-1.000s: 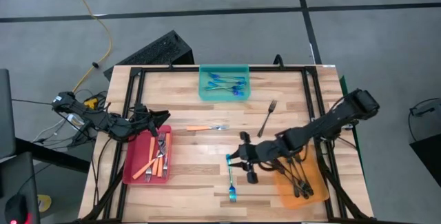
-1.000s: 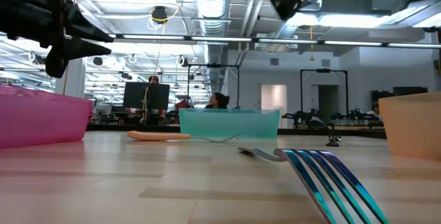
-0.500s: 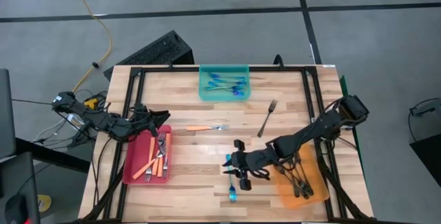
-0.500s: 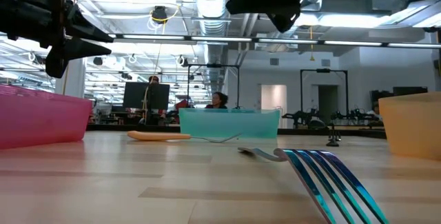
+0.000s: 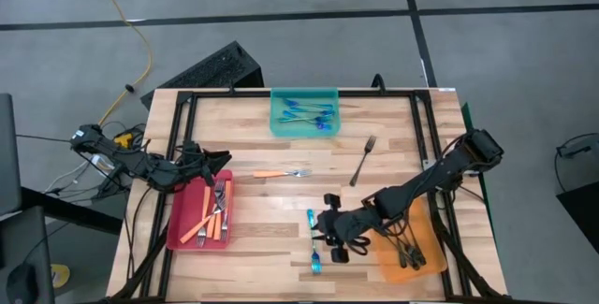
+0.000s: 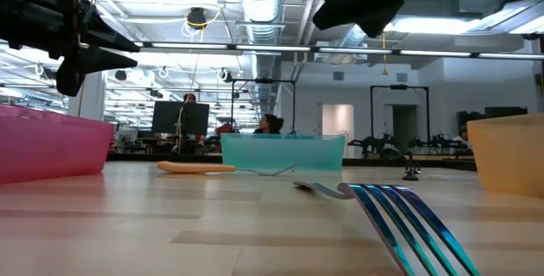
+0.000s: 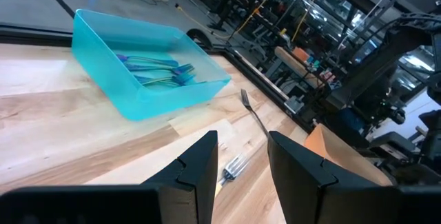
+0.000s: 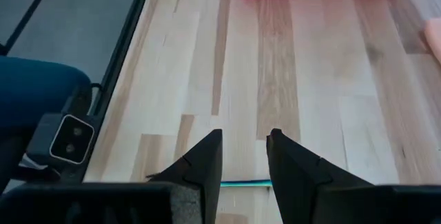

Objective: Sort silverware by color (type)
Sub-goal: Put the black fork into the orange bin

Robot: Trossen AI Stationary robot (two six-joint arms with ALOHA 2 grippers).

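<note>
Jaws parted and empty, the right gripper [image 5: 328, 234] hovers over the blue fork [image 5: 314, 240] lying loose on the table [image 5: 262, 238]; the step looks like reaching to pick it. Next it must descend, straddle the handle and close. The left gripper [image 5: 220, 159] waits, parted and empty, above the red tray [image 5: 178, 224].

Three trays show, red [image 5: 183, 232], teal [image 5: 278, 122] and orange [image 5: 426, 251], with three loose forks: orange [image 5: 281, 173], grey [image 5: 362, 159] and blue [image 5: 314, 244].
</note>
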